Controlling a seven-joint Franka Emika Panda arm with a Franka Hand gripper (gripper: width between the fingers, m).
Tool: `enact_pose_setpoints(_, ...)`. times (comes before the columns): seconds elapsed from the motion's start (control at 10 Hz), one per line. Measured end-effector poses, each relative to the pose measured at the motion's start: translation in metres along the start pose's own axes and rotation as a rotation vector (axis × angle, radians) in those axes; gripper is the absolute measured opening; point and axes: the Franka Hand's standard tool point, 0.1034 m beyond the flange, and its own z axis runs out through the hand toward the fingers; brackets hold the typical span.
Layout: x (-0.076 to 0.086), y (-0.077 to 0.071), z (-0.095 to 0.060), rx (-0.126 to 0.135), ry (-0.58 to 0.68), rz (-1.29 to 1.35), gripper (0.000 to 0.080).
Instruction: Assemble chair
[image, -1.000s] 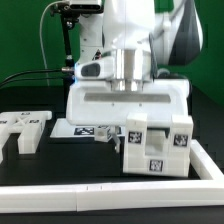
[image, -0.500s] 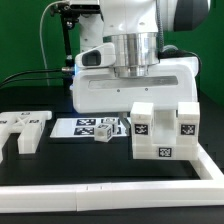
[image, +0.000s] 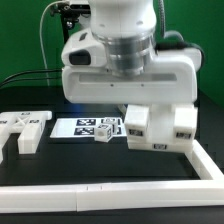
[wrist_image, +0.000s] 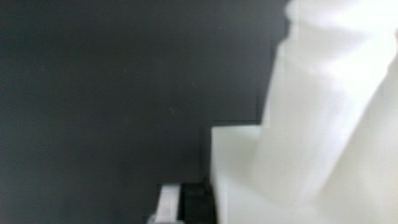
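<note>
A blocky white chair piece (image: 160, 128) sits at right centre of the exterior frame. Its long axis runs left to right, slightly tilted, and its tagged faces are turned toward the camera. The robot's gripper (image: 133, 105) hangs right above the piece's left end. Its fingers are closed together, but they are hidden behind the piece, so a grip cannot be confirmed. A small tagged block (image: 103, 132) lies just left, by the marker board (image: 78, 128).

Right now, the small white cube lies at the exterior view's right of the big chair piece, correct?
No. The exterior view shows the small white cube at the left of the big chair piece, not the right.
</note>
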Motion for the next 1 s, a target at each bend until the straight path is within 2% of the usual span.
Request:
enact_pose_setpoints(0.1,0.003,0.002,0.000,-0.002,-0.038,0.005,0.0031)
enact_pose_setpoints(0.2,-0.001,0.006,0.000,-0.009,-0.137,-0.037,0.0031)
enact_pose_setpoints(0.3,0.007,0.010,-0.007,-0.008,-0.237,-0.097,0.0031)
enact_pose_setpoints(0.4,0.015,0.011,-0.011,-0.003,-0.314,-0.142,0.0031)
enact_pose_setpoints(0.5,0.021,0.005,-0.011,0.010,-0.383,-0.225,0.0031)
enact_pose_setpoints(0.6,0.022,0.005,-0.007,0.013,-0.427,-0.232,0.0031)
enact_pose_setpoints(0.8,0.025,0.007,-0.005,0.011,-0.423,-0.225,0.0031)
enact_pose_setpoints(0.9,0.018,0.011,0.005,-0.006,-0.485,-0.146,0.0031)
enact_pose_setpoints(1.0,0.020,0.011,0.015,-0.026,-0.521,-0.101,0.0031)
